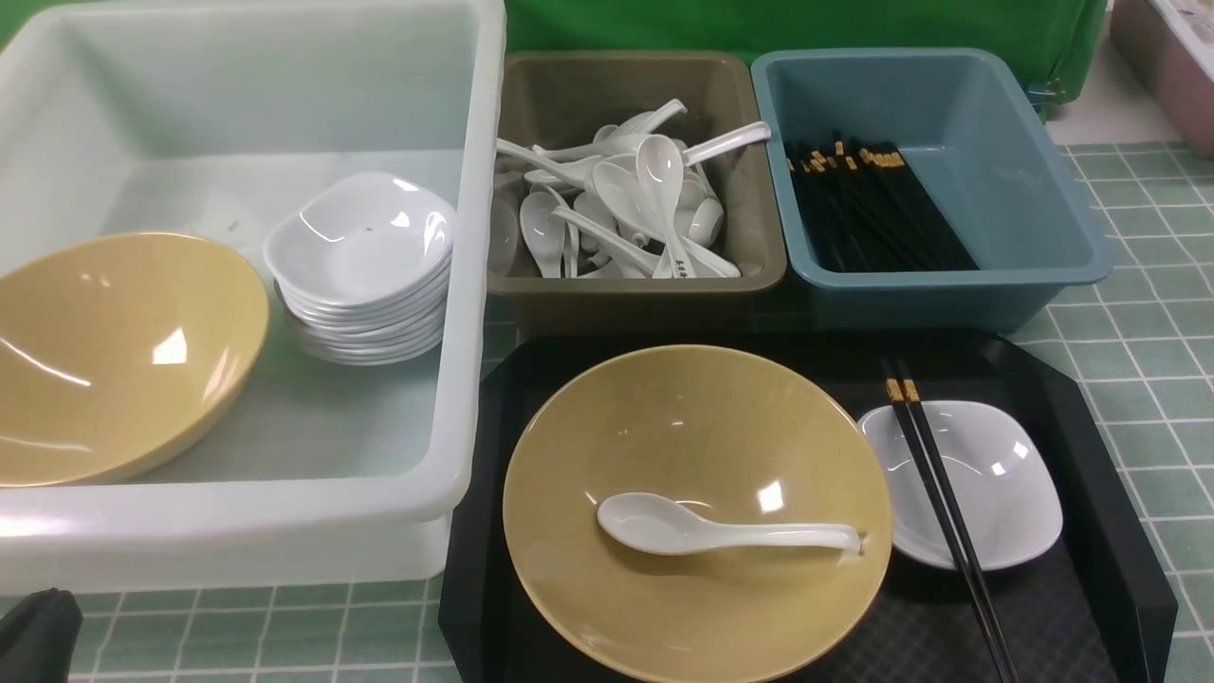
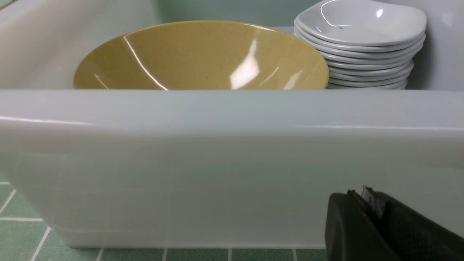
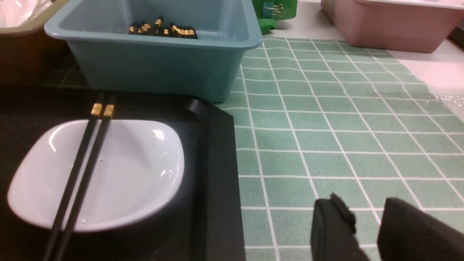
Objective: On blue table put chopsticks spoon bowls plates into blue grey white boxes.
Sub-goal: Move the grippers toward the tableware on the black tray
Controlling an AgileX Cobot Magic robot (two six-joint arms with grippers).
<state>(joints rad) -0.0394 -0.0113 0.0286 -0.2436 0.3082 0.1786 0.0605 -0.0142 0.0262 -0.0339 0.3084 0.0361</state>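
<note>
Chopsticks (image 1: 934, 484), one black pair with gold bands, lie across the small white plate (image 1: 1005, 493) at the right side of the black tray (image 1: 1091, 455). Their gold ends point to the far side and the thin ends pass over the near edge of the plate.

My right tool (image 3: 362, 214) does not show in the front view. The right wrist view shows it above the bare tiles of the tabletop (image 1: 1138, 332), outside the right edge of the tray. The pair and the plate are therefore to its left and a little farther, apart from it. Its two fingers stand apart and nothing is between them.

Just left of the plate the tan bowl (image 1: 697, 427) sits on the tray. A white spoon (image 1: 721, 538) lies inside it with the scoop to the left.

My left tool (image 2: 366, 199) is clenched and holds nothing. It is low at the near side of the white box (image 1: 469, 313), just outside its near wall. Inside this box are a second bowl (image 1: 114, 351), tilted, and a stack of plates (image 1: 365, 266) to its right.

Beyond the tray, the grey box (image 1: 635, 285) holds a heap of spoons (image 1: 626, 204). The blue box (image 1: 1043, 190), to its right, holds a bundle of chopsticks (image 1: 873, 209) along its left side.
</note>
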